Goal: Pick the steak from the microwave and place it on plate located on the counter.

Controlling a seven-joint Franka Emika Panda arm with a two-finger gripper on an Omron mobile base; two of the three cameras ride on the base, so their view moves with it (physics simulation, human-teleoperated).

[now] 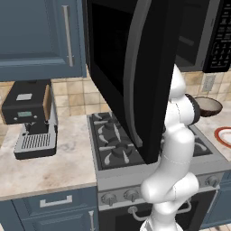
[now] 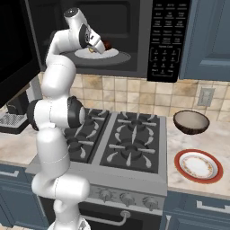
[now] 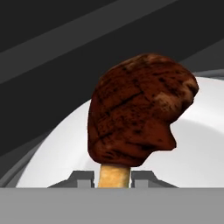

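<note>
hand view shows pincer (image 3: 114,178) gripping steak (image 3: 138,109); right base shows plate (image 2: 198,165).

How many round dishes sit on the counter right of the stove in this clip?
2: a dark brown bowl with a pale inside near the backsplash, and a white flat plate with a red-orange rim nearer the front edge of the beige marbled counter. Others may lie outside the frames.

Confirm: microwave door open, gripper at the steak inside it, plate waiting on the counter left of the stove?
Not quite. In the right base view the plate sits on the counter right of the stove, not left. The rest holds: microwave open, gripper at the steak.
</note>
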